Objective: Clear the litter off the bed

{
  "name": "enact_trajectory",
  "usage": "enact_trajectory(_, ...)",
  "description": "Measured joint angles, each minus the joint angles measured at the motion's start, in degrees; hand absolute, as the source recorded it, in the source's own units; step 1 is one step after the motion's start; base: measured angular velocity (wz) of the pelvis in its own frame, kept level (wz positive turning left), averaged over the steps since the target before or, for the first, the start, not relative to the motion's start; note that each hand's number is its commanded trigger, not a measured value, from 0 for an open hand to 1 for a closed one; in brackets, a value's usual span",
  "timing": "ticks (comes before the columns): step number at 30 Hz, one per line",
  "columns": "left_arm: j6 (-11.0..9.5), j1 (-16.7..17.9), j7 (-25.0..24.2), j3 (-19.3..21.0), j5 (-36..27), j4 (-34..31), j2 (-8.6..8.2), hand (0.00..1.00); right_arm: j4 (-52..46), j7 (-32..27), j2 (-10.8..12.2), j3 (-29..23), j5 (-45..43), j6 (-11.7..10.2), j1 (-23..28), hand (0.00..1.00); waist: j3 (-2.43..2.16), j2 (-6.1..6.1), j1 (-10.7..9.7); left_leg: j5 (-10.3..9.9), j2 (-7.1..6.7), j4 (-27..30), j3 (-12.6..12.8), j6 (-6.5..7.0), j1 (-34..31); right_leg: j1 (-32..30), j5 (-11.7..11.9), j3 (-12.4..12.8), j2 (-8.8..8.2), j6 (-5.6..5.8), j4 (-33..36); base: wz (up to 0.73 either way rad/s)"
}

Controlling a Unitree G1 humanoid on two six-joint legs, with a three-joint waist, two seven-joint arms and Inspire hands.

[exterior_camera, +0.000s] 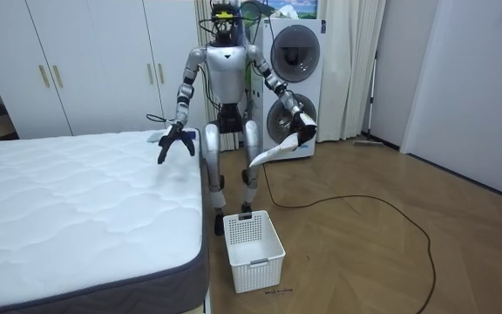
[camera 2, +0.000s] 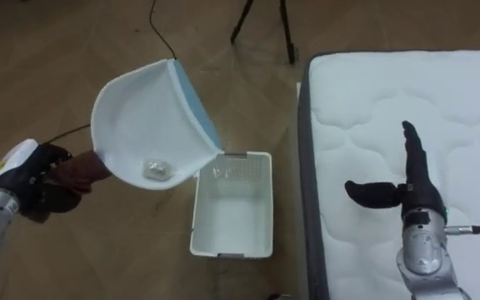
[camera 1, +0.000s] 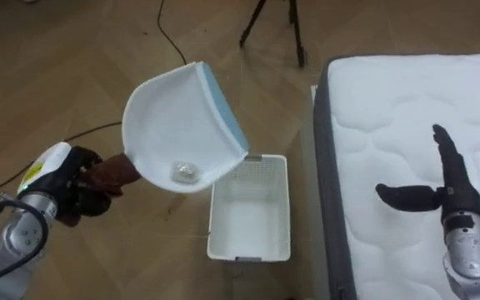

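A small crumpled scrap lies in the white dustpan, whose brown handle the left hand grips with curled fingers. A white basket sits on the floor below, to that hand's right. The right hand hovers with straight fingers over the mattress.

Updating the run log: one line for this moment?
left hand: shut on dustpan | dustpan: raised near basket, scrap inside | right hand: open over mattress

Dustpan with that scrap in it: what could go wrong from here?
1. The scrap sits at the dustpan's low edge, beside the basket rather than over it; tipped now, it may hit the floor.
2. The left hand holds the pan higher than the basket, so a light scrap could drift wide.
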Motion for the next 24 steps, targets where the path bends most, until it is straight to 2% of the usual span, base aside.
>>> enact_trajectory(1, 0.00, -0.27, -0.35, -0.51, 0.32, 0.46, 0.06, 1.00, 0.24, 0.02, -0.05, 0.28, 0.00, 0.00, -0.02, 0.00, -0.02, 0.21, -0.12, 0.00, 0.11, -0.02, 0.23, 0.00, -0.17, -0.05, 0.00, -0.11, 0.02, 0.00, -0.08, 0.09)
enact_trajectory(3, -0.03, -1.26, -1.51, -3.09, 1.87, 2.07, 0.80, 1.00, 2.54, 0.79, -0.08, 1.19, 0.00, 0.00, -0.51, 0.00, -0.01, 0.42, -0.34, -0.04, 1.00, -0.44, 2.73, 0.10, -0.51, -0.49, -0.14, -0.17, -0.03, -0.02, -0.01, 0.03)
enact_trajectory(5, -0.35, -1.34, -2.34, -3.82, 4.12, 3.05, 1.69, 1.00, 3.54, 1.60, -0.10, 1.51, -1.09, 0.00, -0.85, 0.00, 0.02, 0.68, -0.62, -0.10, 1.58, -0.52, 4.32, 0.22, -0.92, -1.16, -0.23, -0.24, -0.02, -0.08, 0.17, 0.02)
enact_trajectory(7, -0.70, -1.36, -2.58, -4.16, 5.40, 3.96, 3.37, 1.00, 3.58, 1.83, -0.09, 1.59, -2.12, -0.03, -0.84, 0.00, 0.03, 1.05, -1.63, -0.11, 1.75, -0.15, 5.12, 0.28, -2.16, -2.24, -0.53, -0.38, -0.20, 0.02, 1.08, 0.14)
enact_trajectory(9, -0.58, -2.85, -2.85, -5.89, 6.25, 5.74, 6.03, 1.00, 3.61, 1.84, -0.23, 1.56, -2.81, -0.08, -0.96, 0.00, 0.16, 1.41, -2.19, -0.30, 1.63, 0.50, 6.07, 0.59, -3.59, -4.32, -1.19, -0.04, -0.69, 0.03, 2.81, 0.04)
enact_trajectory(10, -0.50, -3.39, -2.94, -6.34, 6.36, 6.70, 6.36, 1.00, 3.60, 1.84, -0.25, 1.57, -3.12, -0.18, -0.98, 0.00, 0.16, 1.61, -2.18, -0.33, 1.50, 0.53, 6.17, 0.64, -3.83, -4.80, -1.36, -0.03, -0.98, 0.02, 3.27, -0.07)
enact_trajectory(13, 0.64, -5.90, -3.00, -8.88, 8.01, 9.68, 6.99, 1.00, 3.98, 1.89, -0.27, 2.53, -3.94, -0.34, -0.63, 0.00, 0.37, 2.52, -3.06, -0.46, 0.65, 0.95, 6.43, 0.86, -4.55, -6.29, -2.52, 0.14, -2.16, 0.14, 5.48, 0.06)
enact_trajectory(19, 1.71, -8.63, -5.70, -13.39, 10.96, 10.04, 7.62, 1.00, 4.17, 2.06, -0.14, 4.34, -4.82, -0.23, -0.88, 0.00, 0.40, 4.21, -3.97, -0.49, 0.60, 1.15, 8.00, 0.89, -6.24, -9.14, -3.08, 1.20, -2.68, -0.15, 6.85, -0.06)
enact_trajectory(21, 2.81, -9.80, -7.06, -15.02, 11.19, 10.19, 7.86, 1.00, 4.30, 2.05, -0.14, 4.91, -4.77, -0.23, -0.76, 0.00, 0.43, 4.98, -4.85, -0.49, 0.57, 1.33, 8.50, 0.90, -6.75, -10.03, -3.29, 1.59, -2.89, -0.13, 7.82, 0.00)
enact_trajectory(24, 3.22, -10.43, -8.16, -16.04, 11.17, 10.61, 7.87, 1.00, 3.64, 1.96, -0.32, 5.64, -4.28, -0.23, -0.77, 0.00, 0.43, 6.03, -5.89, -0.57, 0.71, 1.23, 9.99, 1.03, -6.74, -10.66, -3.74, 2.39, -3.01, -0.05, 8.39, -0.03)
